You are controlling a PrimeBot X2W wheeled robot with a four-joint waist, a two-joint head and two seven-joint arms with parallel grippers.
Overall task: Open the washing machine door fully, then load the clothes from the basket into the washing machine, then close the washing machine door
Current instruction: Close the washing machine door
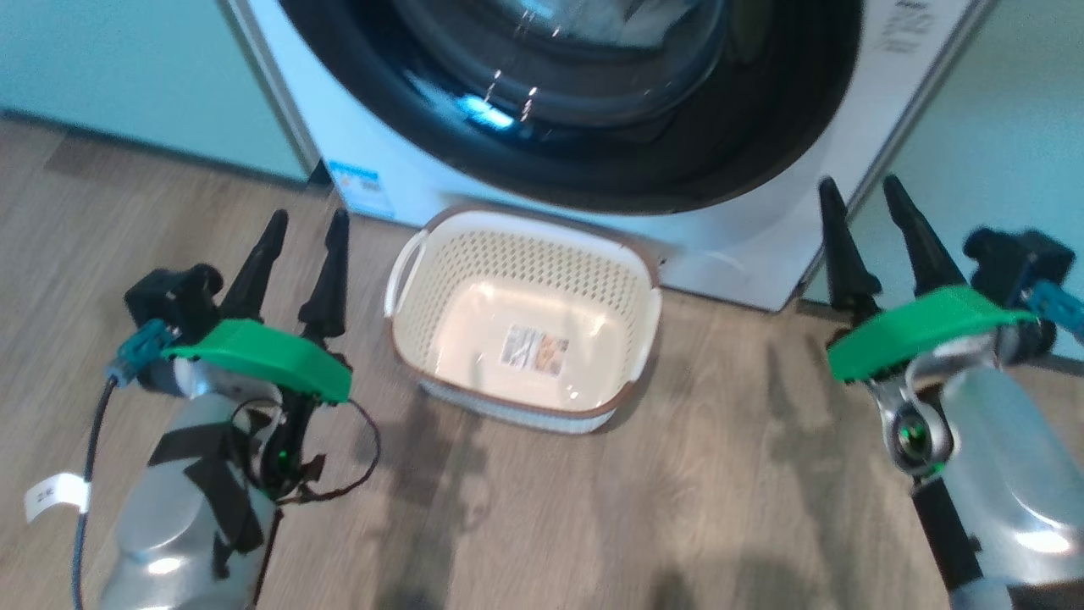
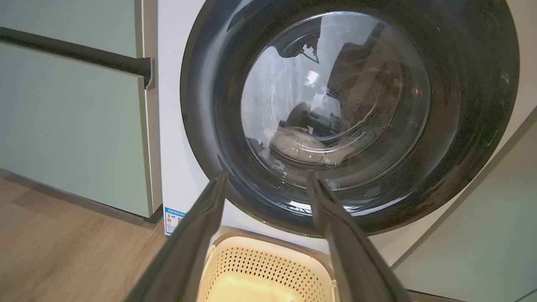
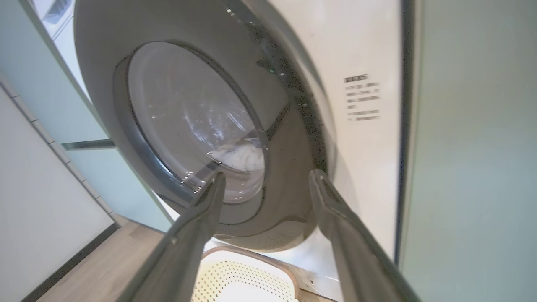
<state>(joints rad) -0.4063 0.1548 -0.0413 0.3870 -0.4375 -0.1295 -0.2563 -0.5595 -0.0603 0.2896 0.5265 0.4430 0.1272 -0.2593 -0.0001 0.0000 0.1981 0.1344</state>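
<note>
White washing machine (image 1: 737,246), seen from the head view with its top cut off by the frame edge. We see the washing machine door (image 2: 348,121) lying against the front. In the head view its glass is mostly dark. Through the bowl, the left wrist view gives us the clothes (image 2: 306,149), cream with thin line drawings, low in the drum. In the right wrist view they are a pale blur. The basket (image 1: 525,254) stands on the wood floor (image 1: 720,474) just before the machine, holding a paper label (image 1: 533,349) and no fabric. Both wrist views crop it to its far rim. We find the left gripper (image 1: 308,219) and right gripper (image 1: 858,183) flanking the basket, fingers spread, gripping nothing. The print on the blue sticker (image 1: 364,186) is illegible.
</note>
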